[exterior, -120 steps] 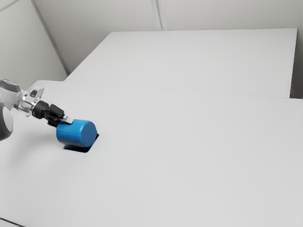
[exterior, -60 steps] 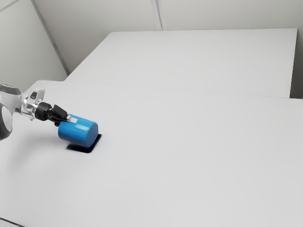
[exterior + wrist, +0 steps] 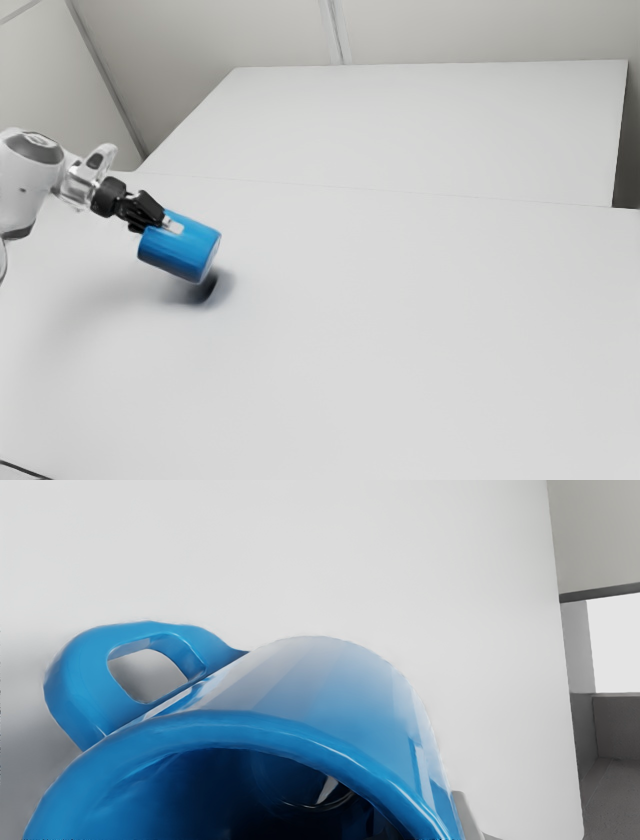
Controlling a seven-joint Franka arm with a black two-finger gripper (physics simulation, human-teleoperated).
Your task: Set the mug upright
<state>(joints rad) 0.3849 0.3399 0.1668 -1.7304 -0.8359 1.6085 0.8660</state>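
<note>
The blue mug (image 3: 180, 246) hangs in the air above the table in the exterior view, tilted on its side, its base toward the exterior view's right and lower than its mouth. My gripper (image 3: 171, 226) holds it at the mouth end, a pale fingertip lying along the upper side wall. Looking from the hand, I see the mug's open mouth facing the camera and its handle (image 3: 75, 680) sticking out on the side away from my gripper (image 3: 452, 825). One finger (image 3: 467, 816) lies against the outer wall; the other is inside the mug.
A white table (image 3: 400, 330) stretches under the mug, whose dark shadow falls just below it. Behind stands another white surface (image 3: 420, 125), with pale walls around. A dark cable (image 3: 25, 470) lies at the exterior view's lower left corner.
My hand has risen and shifted toward the exterior view's right, carrying the mug up off the table. The mug's base now tips further downward, and its shadow has separated from it.
</note>
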